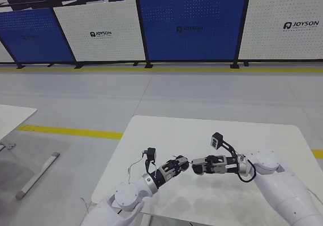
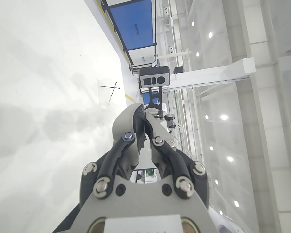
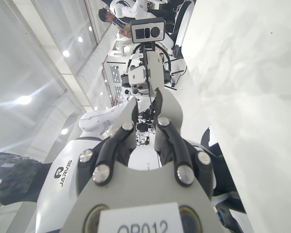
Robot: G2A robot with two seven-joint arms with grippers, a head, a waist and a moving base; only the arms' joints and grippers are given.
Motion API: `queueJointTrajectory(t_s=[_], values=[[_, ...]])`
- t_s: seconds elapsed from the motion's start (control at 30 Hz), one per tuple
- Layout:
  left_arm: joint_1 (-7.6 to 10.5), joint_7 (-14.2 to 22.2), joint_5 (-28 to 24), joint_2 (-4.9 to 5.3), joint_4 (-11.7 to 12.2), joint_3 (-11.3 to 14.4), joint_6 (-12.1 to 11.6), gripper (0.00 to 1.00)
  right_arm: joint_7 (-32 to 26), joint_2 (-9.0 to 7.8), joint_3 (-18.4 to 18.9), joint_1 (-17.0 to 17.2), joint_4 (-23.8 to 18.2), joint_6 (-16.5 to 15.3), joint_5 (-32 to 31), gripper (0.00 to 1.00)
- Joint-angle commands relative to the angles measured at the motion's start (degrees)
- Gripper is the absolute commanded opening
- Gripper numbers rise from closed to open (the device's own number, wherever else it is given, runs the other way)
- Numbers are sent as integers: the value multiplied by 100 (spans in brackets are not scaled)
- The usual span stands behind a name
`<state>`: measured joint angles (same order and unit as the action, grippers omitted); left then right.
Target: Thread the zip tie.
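Note:
My two grippers meet tip to tip above the middle of the white table (image 1: 235, 141). The left gripper (image 1: 184, 164) comes in from the near left, and its black pads (image 2: 141, 122) are pressed together. A thin black strand, the zip tie (image 1: 175, 158), sticks out beside it. Facing it from the right is the right gripper (image 1: 196, 167), with its fingers drawn close. In the right wrist view a thin dark strand (image 3: 150, 93) runs out from between the right gripper's (image 3: 146, 98) fingertips toward the left arm. The join between the two ends is hidden by the fingers.
Two spare black zip ties (image 2: 113, 89) lie crossed on the table beyond the grippers. Each arm's wrist camera (image 2: 154, 79) stands just behind its gripper. Blue and white partition panels (image 1: 189, 28) stand far behind the table, across bare floor.

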<state>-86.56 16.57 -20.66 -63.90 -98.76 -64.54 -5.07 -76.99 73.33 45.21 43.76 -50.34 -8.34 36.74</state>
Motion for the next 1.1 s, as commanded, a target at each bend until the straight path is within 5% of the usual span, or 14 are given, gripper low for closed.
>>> queueJointTrajectory(t_s=[0.0, 0.17, 0.2, 0.23, 0.3, 0.67, 0.7, 0.77, 0.8, 0.83, 0.87, 1.07], values=[[6, -42, 7, -4, 10, -4, 4, 0, 100, -33, 109, 59, -25, 0, 25, 100], [45, -308, 127, -28, 56, 26, 31, 0, 242, -153, 407, 233, -162, -2, -46, 100], [55, -334, 136, -35, 68, 48, 43, 0, 259, -176, 461, 271, -202, -4, -60, 68], [70, -349, 138, -41, 85, 64, 58, 0, 265, -200, 513, 308, -239, 4, -80, 51], [107, -385, 147, -53, 121, 93, 82, 0, 265, -253, 634, 396, -329, 41, -105, 100], [176, -496, 203, -95, 202, 167, 128, 0, 248, -314, 755, 491, -448, 171, -165, 100], [179, -516, 218, -98, 204, 171, 130, 0, 248, -314, 755, 491, -448, 171, -165, 82], [177, -555, 245, -104, 202, 177, 132, 0, 248, -314, 755, 491, -448, 171, -165, 72], [176, -569, 250, -106, 201, 177, 132, 0, 248, -314, 755, 491, -448, 171, -165, 73], [174, -589, 256, -109, 200, 175, 131, 0, 248, -314, 755, 491, -448, 171, -165, 96], [172, -623, 261, -112, 197, 166, 130, 0, 248, -314, 755, 491, -448, 171, -165, 100], [188, -1037, 374, -147, 207, 178, 260, 0, 248, -314, 755, 491, -448, 171, -165, 100]])
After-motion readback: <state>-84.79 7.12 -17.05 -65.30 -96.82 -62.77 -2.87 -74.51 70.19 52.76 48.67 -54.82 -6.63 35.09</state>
